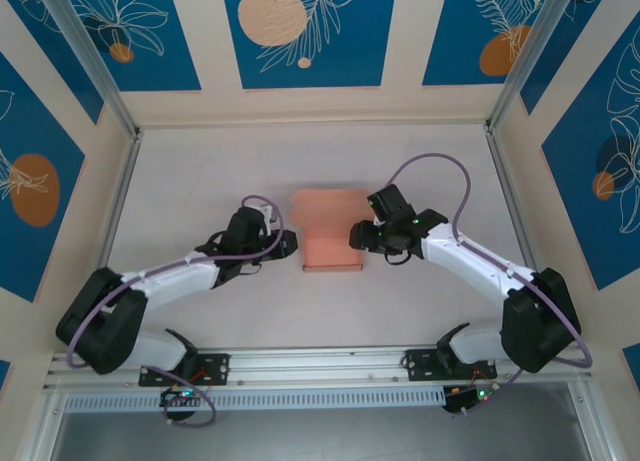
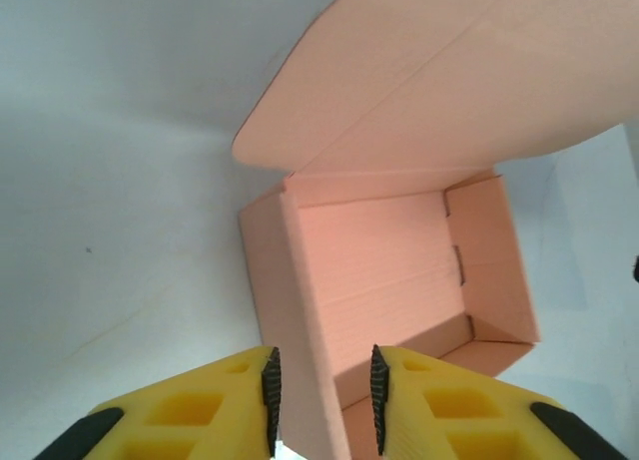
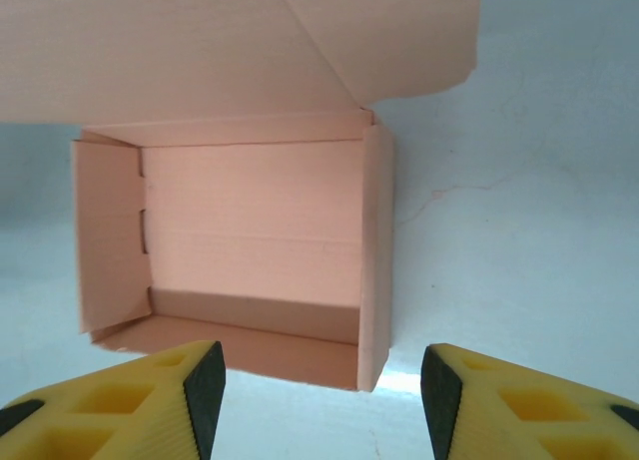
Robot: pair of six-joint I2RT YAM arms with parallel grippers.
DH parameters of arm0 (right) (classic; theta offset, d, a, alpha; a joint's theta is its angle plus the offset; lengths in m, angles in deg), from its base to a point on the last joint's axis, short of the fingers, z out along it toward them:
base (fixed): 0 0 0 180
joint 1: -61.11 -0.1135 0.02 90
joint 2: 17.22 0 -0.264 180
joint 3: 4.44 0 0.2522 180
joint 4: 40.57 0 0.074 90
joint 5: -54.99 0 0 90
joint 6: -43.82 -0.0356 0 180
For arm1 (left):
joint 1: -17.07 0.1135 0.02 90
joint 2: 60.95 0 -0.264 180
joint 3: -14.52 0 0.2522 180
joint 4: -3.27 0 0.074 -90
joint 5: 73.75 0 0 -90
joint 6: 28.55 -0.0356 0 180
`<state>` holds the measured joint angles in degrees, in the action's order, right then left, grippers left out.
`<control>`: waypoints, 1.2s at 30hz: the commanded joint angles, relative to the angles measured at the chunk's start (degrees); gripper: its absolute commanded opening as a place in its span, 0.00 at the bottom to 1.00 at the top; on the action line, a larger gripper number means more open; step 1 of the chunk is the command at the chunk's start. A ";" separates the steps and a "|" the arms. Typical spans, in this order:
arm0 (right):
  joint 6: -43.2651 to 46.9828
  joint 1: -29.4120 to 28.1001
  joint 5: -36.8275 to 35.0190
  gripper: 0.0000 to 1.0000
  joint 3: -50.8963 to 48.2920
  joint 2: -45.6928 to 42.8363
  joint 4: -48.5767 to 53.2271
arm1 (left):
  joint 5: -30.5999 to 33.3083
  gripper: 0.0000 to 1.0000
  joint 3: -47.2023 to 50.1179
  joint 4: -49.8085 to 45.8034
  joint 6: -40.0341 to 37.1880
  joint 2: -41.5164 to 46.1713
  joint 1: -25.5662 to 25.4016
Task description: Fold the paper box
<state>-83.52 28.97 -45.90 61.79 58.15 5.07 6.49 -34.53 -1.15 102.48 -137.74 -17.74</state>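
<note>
Salmon card: the paper box (image 1: 331, 245) sits on the table (image 1: 200, 181) between both arms, walls up, lid flap (image 1: 328, 203) raised at the far side
Inside: we see only its bare floor
Left gripper (image 2: 321, 385): jaws slightly apart in the air beside the left wall
Right gripper (image 3: 321, 380): jaws wide, gripping nothing, facing the right wall
</note>
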 commanded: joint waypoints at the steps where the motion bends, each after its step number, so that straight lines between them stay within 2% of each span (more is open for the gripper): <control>1: 4.74 1.54 3.21 0.57 3.40 -4.46 3.82 | 3.37 0.40 -2.23 -5.02 -4.26 5.67 1.90; 3: 6.64 3.02 3.64 0.58 5.18 -6.19 5.73 | 2.84 0.55 -4.65 -7.76 -11.28 7.41 3.63; 5: 9.68 4.53 4.49 0.60 6.83 -7.11 6.79 | 1.03 0.68 -7.88 -10.78 -22.26 7.48 4.67; 7: 13.86 6.56 5.82 0.65 8.82 -7.09 7.67 | -0.40 0.71 -10.63 -13.51 -35.30 6.94 5.01; 9: 19.65 9.25 10.91 0.71 10.29 -6.66 7.15 | -4.27 0.72 -11.91 -14.93 -47.53 6.66 5.39; 12: 26.05 14.34 18.80 0.72 11.66 -5.32 5.62 | -10.80 0.73 -11.73 -12.65 -55.31 5.70 7.58; 14: 28.56 17.04 22.83 0.68 11.33 -4.80 3.83 | -15.02 0.73 -10.99 -9.99 -55.88 4.37 9.81; 17: 28.56 20.23 27.89 0.65 8.64 -5.08 -1.23 | -18.47 0.73 -7.82 -1.02 -50.95 1.63 12.29; 21: 28.76 19.79 29.53 0.65 4.75 -5.01 -7.90 | -21.70 0.73 -4.26 12.40 -42.40 -2.73 12.93; 23: 29.86 18.63 28.03 0.65 4.40 -4.08 -8.88 | -22.94 0.72 -3.85 16.11 -41.05 -5.29 12.94; 25: 31.01 17.78 26.21 0.69 4.18 -3.07 -9.44 | -23.84 0.72 -4.58 16.36 -41.12 -7.72 12.93; 27: 31.86 17.41 24.49 0.79 3.97 -1.82 -10.26 | -23.87 0.71 -4.71 17.65 -41.07 -9.67 12.92; 29: 32.39 17.50 23.02 0.83 3.78 -0.79 -11.32 | -23.60 0.69 -4.68 19.44 -40.70 -10.87 12.93; 32: 33.27 17.51 21.71 0.85 3.87 1.63 -12.35 | -23.22 0.68 -5.68 19.83 -40.59 -12.50 12.92; 36: 33.91 17.33 22.30 0.84 2.91 4.25 -15.47 | -24.39 0.60 -7.40 20.23 -39.86 -15.11 12.93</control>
<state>-51.65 46.48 -23.35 66.18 60.99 -7.12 -15.23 -39.58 15.99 62.05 -151.21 -5.15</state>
